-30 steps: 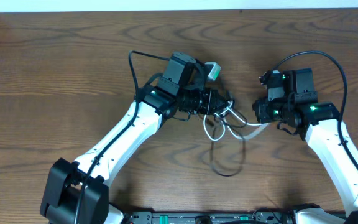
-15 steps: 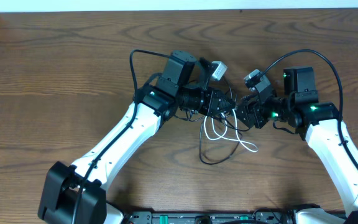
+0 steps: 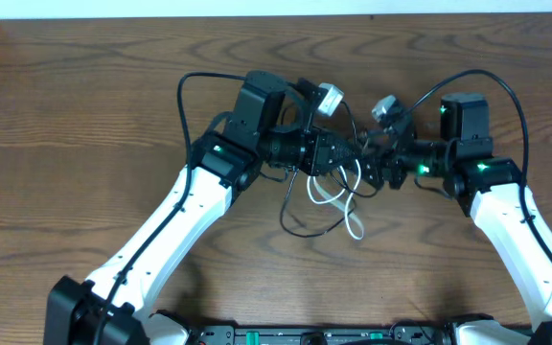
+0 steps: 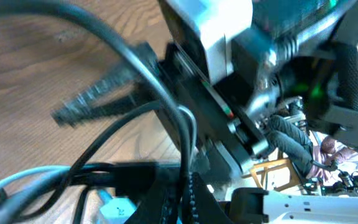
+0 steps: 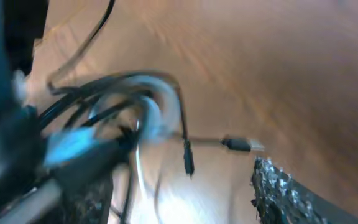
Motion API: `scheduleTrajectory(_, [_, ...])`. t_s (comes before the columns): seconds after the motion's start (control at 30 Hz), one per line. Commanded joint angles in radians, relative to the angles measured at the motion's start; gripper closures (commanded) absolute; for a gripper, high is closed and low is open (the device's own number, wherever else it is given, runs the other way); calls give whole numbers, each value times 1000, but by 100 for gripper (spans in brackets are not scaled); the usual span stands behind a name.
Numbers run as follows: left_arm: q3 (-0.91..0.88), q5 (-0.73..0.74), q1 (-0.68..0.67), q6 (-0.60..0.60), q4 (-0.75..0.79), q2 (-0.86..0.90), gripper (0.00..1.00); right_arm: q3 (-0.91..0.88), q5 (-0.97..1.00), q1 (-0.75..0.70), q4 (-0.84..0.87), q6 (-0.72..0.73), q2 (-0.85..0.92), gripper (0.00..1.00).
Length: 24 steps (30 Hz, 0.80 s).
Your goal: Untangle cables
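Under my arms lies a brown tabletop (image 3: 84,105) with long wavy wood grain running side to side. In the overhead view a narrow white strip (image 3: 257,8) borders its far edge, and a paler wooden edge shows at the far left corner. Along the near edge sits a black rail (image 3: 295,335) with small green parts on it. My left wrist camera, blurred, catches past the tabletop's edge a light wooden frame (image 4: 272,172) amid clutter too small to make out. My right wrist camera shows tangled cables over smeared wood grain.

Cables (image 3: 356,230) between left tool (image 3: 345,158), right tool (image 3: 377,171) — table (image 3: 84,115) beneath.
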Motion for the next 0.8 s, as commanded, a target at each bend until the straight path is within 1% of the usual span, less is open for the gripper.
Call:
scheduleTrajectory(0.0, [4, 48, -14, 37, -16, -14, 93, 18, -88, 6, 79, 112, -7, 47])
scheduleTrajectory(0.03, [4, 37, -5, 40, -17, -21, 93, 18, -88, 6, 95, 115, -7, 78])
scheduleTrajectory(0.07, [4, 13, 6, 40, -24, -29, 93, 18, -86, 6, 104, 114, -7, 99])
scheduleTrajectory(0.13, [4, -77, 34, 63, -62, -47, 93, 18, -69, 2, 100, 116, -7, 99])
scheduleTrajectory(0.17, [4, -151, 48, 82, -93, -55, 93, 18, -38, 0, 87, 125, -7, 99])
scheduleTrajectory(0.23, [4, -393, 73, 94, -180, -69, 93, 18, 80, -3, 45, 172, -7, 99])
scheduleTrajectory(0.3, [4, -654, 87, 84, -267, -72, 93, 18, 278, -2, -27, 248, -7, 99])
scheduleTrajectory(0.37, [4, -905, 91, 10, -357, -71, 93, 18, 544, -2, -123, 363, -7, 99])
scheduleTrajectory(0.4, [4, -991, 90, -40, -396, -71, 92, 18, 646, -2, -164, 418, -7, 99])
scheduleTrajectory(0.43, [4, -1043, 90, -80, -429, -71, 93, 18, 714, -2, -195, 456, -7, 99])
scheduleTrajectory(0.47, [4, -1052, 90, -98, -449, -71, 92, 18, 741, -2, -214, 463, -7, 99])
scheduleTrajectory(0.53, [4, -990, 90, -92, -458, -71, 93, 18, 722, -2, -229, 449, -7, 99])
scheduleTrajectory(0.57, [4, -908, 90, -58, -451, -71, 93, 18, 692, -1, -232, 432, -7, 98])
scheduleTrajectory(0.67, [4, -483, 90, 182, -403, -71, 92, 18, 610, 0, -231, 373, -7, 96])
scheduleTrajectory(0.7, [4, -396, 90, 235, -394, -71, 93, 18, 596, 0, -231, 362, -7, 96])
scheduleTrajectory(0.73, [4, -371, 90, 249, -388, -72, 93, 18, 596, 0, -231, 360, -7, 95])
scheduleTrajectory(0.77, [4, -401, 91, 249, -385, -72, 93, 18, 597, -1, -232, 360, -7, 94])
